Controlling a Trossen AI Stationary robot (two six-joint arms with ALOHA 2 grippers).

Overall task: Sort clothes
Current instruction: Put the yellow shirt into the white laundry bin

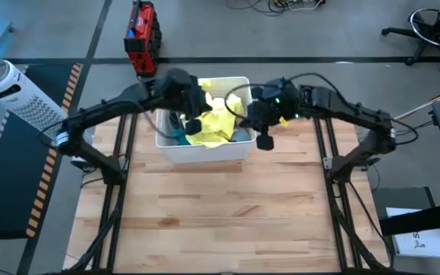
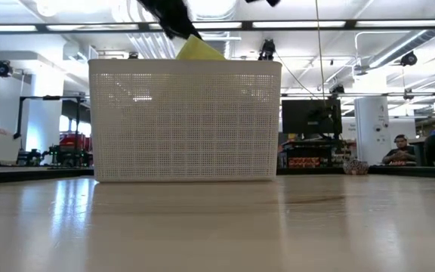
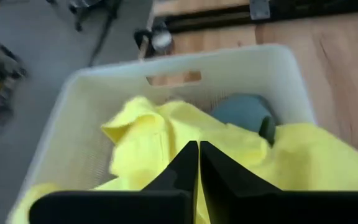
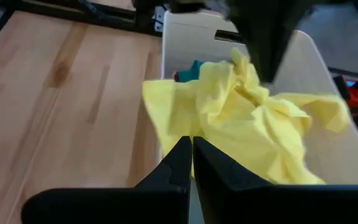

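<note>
The near part of the desk (image 1: 228,214) lies bare. Farther back, in the white basket (image 1: 205,153), the left tool (image 3: 197,163) alone is pinched onto the yellow garment (image 1: 218,126). Risk, as I judge it — the left arm pulling away could stretch the cloth, drag the teal garment (image 4: 194,67) out too, or tip the light basket.

The basket (image 1: 205,153) stands on the surface (image 1: 220,221) at its far edge, midway between the arms. Garments (image 1: 218,122) lie inside it. Both claws, left claw (image 1: 192,126) and right claw (image 1: 264,142), sit above it.
</note>
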